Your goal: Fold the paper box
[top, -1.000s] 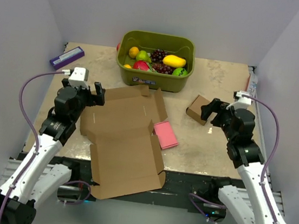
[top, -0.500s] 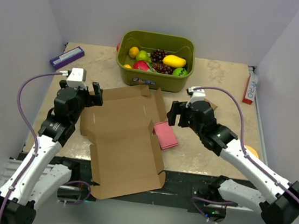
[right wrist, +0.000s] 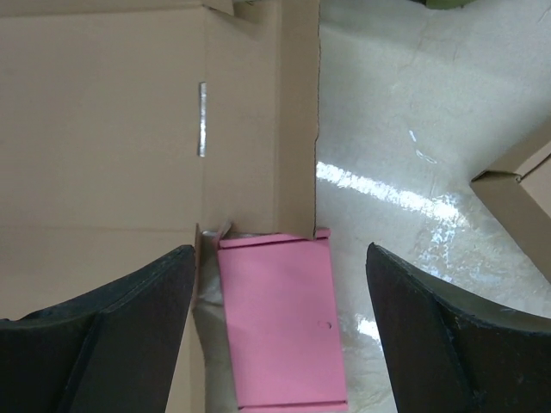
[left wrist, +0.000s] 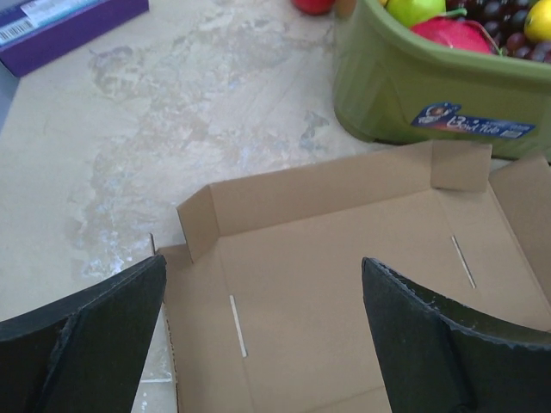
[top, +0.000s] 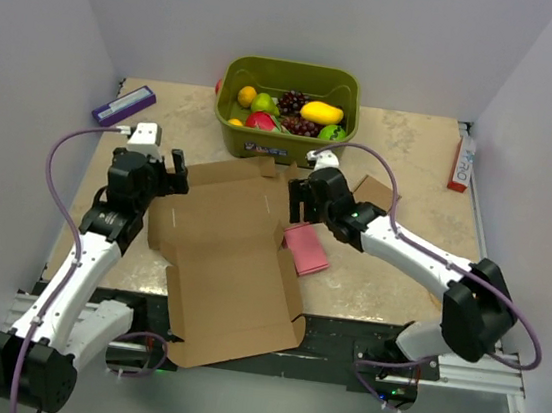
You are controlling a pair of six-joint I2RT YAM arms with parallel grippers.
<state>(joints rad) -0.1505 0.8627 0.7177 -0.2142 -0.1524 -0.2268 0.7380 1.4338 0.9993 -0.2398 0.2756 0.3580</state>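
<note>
item: paper box (top: 229, 261). opened out flat, inner face up, on the near-left part of the tabletop (top: 399, 272). its near panel overhangs the near edge. its far end stops just short of the green bin. the short flaps along the far side and at the far-left corner stand partly raised; so do the flaps along the right side.

item: left fingers (left wrist: 86, 335). spread wide, nothing between them. they hover over the box's far-left corner, one finger outside the left edge of the cardboard and one above the panel.

item: right fingers (right wrist: 95, 327). set wide apart, holding nothing. they hang above the box's far-right flap and the top end of the pink block, and the right arm reaches in across the middle of the tabletop.

edges and room: bare tabletop shows along the left edge between the box and the purple box, and over the near-right part out to the right edge.

neighbours:
- pink block (right wrist: 284, 318), flat, against the box's right side, its far end touching the end of the side flap.
- green bin (top: 283, 147), at the middle of the far edge, holding fruit (top: 321, 112).
- small cardboard box (top: 379, 189), right of centre, beside the right arm and partly hidden by it.
- purple box (top: 123, 105), near the far-left corner, well apart from the paper box.
- red and white carton (top: 460, 161), along the right edge near the far-right corner.
</note>
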